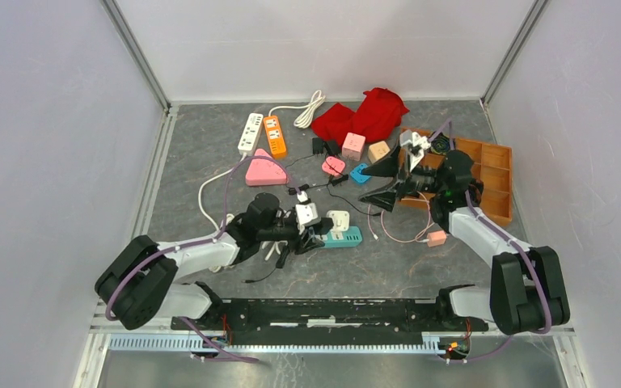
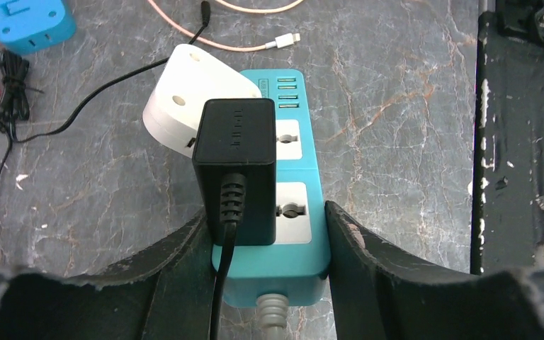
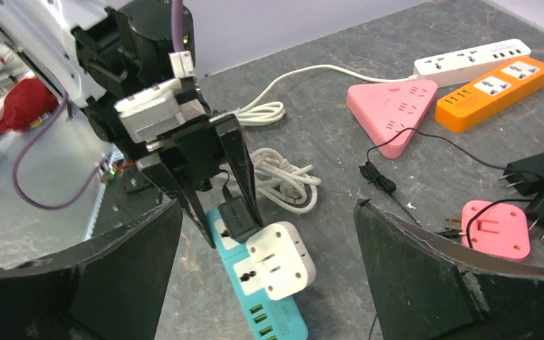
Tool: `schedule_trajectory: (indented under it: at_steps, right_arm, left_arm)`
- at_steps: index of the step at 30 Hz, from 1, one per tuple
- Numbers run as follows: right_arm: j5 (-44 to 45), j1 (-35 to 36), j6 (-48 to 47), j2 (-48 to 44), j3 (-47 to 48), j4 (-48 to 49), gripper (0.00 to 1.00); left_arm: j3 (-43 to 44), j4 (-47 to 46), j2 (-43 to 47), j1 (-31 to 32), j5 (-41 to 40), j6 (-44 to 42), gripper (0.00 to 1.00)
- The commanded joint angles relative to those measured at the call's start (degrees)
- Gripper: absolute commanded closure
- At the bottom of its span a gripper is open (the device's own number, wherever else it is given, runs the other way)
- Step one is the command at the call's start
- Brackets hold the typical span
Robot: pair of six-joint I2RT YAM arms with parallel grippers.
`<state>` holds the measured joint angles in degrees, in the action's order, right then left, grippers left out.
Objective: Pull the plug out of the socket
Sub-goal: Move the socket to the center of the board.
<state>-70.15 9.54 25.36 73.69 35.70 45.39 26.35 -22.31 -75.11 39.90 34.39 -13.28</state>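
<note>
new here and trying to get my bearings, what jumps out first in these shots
A teal power strip at the front centre of the table, with a black plug and a white adapter on it, sits clamped between the fingers of the left gripper. The right gripper hangs wide open, facing it. A bright red cloth lies at the back among the clutter.

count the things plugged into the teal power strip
2. A black adapter sits between the left gripper's fingers, and a white adapter sits just beyond it, tilted against it. None look hidden.
</note>
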Motion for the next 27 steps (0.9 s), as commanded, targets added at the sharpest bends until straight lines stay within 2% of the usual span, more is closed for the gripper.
schedule_trajectory:
  at_steps: [1,4,7,8,13,14,15,16,18,20,27]
  right_arm:
    - [-3.05,1.99,-20.03,-0.89,1.65,-11.92,0.02]
    - [-2.13,4.06,-40.11,-1.07,4.77,-29.77,0.02]
    - [-5.04,4.72,-58.36,-1.14,4.81,-40.88,0.02]
    - [-6.92,4.67,-68.39,-0.74,5.32,-47.45,0.02]
    - [-9.78,4.82,-127.59,7.88,14.22,-98.8,0.02]
    - [-9.44,4.81,-138.26,11.31,17.32,-109.2,0.02]
    - [-9.11,4.83,-144.59,14.47,20.71,-116.79,0.02]
    - [-8.74,4.86,-140.72,17.07,22.66,-117.35,0.02]
    - [-8.43,5.06,-139.0,19.6,23.67,-117.41,0.02]
    - [-7.45,6.07,-140.01,19.75,23.56,-117.44,0.02]
    - [-6.81,8.39,-133.61,19.44,27.04,-117.25,0.02]
  left_arm:
    - [-1.85,-2.53,-0.38,2.09,-1.75,-10.92,0.98]
    - [-3.0,-2.48,-0.03,3.67,-4.12,-13.8,0.98]
    - [-4.25,-2.12,0.8,5.16,-5.66,-16.98,0.98]
    - [-4.67,-2.08,1.1,5.49,-6.04,-17.64,0.98]
    - [-6.18,-2.62,2.76,7.68,-8.04,-20.81,0.98]
    - [-6.44,-2.8,3.15,8.44,-8.69,-21.82,0.98]
    - [-6.54,-2.78,3.31,8.79,-9.05,-22.28,0.98]
    - [-6.57,-2.83,3.52,9.42,-9.67,-22.75,0.98]
    - [-6.5,-2.64,3.57,10.1,-10.9,-23.16,0.98]
    - [-6.56,-2.49,3.57,10.64,-11.63,-23.41,0.98]
    - [-6.75,-1.7,3.52,11.72,-13.62,-23.55,0.98]
